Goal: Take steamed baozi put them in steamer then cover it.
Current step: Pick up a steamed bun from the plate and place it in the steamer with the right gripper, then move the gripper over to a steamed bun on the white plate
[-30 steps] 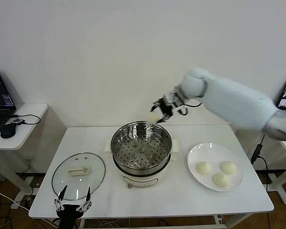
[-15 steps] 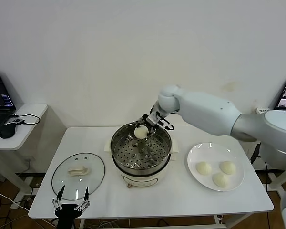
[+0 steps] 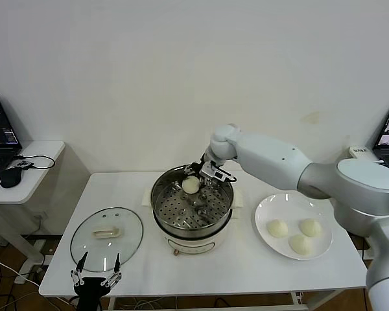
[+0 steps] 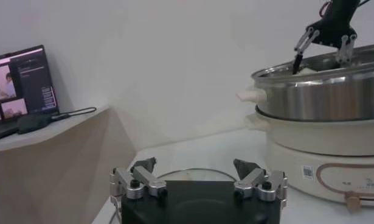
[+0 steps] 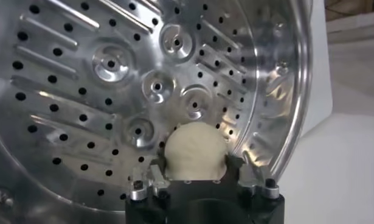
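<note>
White table, plain wall behind. The right gripper releases one baozi in the steamer, twelve o'clock side, tray directly beneath. The left gripper idles, fingers spread, near the table's front edge.

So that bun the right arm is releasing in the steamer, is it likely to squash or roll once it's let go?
The bun looks soft and rounded, so the right gripper's fingers could probably dent it if they squeezed hard. Being nearly round, it may roll a little on the steamer's perforated tray, though the raised ridges might check it. It seems light for its size.
</note>
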`<state>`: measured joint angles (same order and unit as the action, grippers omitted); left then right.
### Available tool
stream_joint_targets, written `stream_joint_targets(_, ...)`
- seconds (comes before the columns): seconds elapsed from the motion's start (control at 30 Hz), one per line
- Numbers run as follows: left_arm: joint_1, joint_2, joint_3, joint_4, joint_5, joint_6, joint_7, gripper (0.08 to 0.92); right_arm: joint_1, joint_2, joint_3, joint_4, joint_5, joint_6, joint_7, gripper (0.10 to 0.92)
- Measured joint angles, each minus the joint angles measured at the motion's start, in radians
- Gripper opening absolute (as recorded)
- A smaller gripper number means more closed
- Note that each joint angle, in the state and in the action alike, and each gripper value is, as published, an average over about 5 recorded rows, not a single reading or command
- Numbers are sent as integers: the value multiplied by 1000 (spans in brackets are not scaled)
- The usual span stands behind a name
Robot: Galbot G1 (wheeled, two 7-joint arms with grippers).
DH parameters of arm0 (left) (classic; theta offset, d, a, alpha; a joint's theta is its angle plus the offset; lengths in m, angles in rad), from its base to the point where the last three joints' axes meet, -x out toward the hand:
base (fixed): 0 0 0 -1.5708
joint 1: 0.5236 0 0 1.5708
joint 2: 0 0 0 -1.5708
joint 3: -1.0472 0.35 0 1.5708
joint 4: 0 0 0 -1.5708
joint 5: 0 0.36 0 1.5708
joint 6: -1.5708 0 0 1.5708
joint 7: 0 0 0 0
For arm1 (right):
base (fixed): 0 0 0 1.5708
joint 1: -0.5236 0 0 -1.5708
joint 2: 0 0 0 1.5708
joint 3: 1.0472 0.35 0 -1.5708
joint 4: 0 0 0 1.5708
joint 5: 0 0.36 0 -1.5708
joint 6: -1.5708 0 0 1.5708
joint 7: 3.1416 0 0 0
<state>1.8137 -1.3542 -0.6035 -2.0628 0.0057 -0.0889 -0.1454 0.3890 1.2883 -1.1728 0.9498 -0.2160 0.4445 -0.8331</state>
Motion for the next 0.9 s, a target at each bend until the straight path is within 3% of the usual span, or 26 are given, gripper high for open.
stream_joint_targets(0.27,10,12,3,2,0,-6,1,823,124,-113,-40,178,187,-248,-99,823)
stream_joint_targets(0.5,17,23,7,-4,1,-10,2,823,208,-302,-53,379,323,-509,-152,823)
stream_joint_targets(0.9,17,48,14,-5,11,-9,3,823,37,-711,94,602,305,-683,-191,823)
